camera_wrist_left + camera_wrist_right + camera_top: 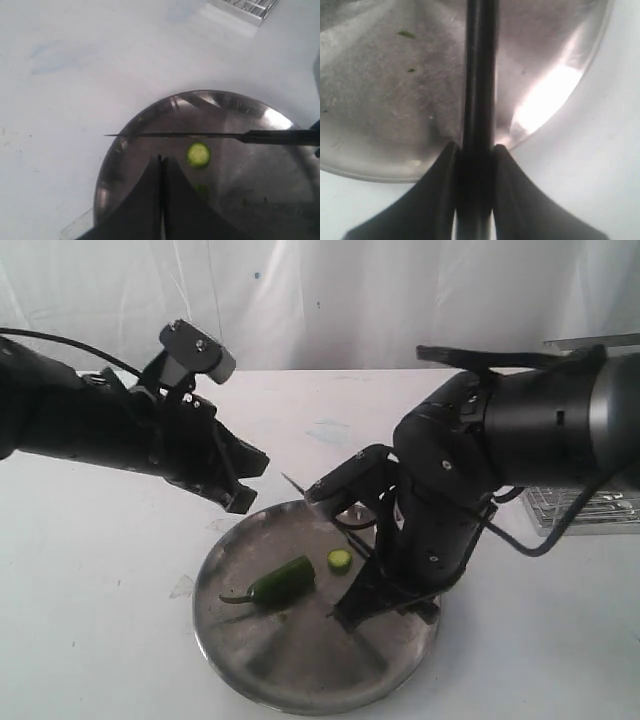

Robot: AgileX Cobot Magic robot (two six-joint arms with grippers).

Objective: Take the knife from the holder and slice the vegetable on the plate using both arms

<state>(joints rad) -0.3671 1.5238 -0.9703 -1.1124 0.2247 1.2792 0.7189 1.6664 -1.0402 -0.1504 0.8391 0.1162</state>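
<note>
Right gripper (pixel 476 155) clamped on the knife (pixel 200 135), blade held level above the plate (pixel 300 670); pepper (pixel 275 583) lies on the plate beside a cut slice (pixel 340 560); left gripper (pixel 161 175) closed, empty, over the plate's rim.

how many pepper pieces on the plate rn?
2: the pepper body, stem attached, left of centre on the plate; one cut slice just right of it. More may hide under the right arm.

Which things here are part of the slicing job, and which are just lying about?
Job: knife in the right pincer; vegetable and its cut slice on the plate; holder; left pincer, shut and empty.
Lying about: green scraps on the plate.
</note>
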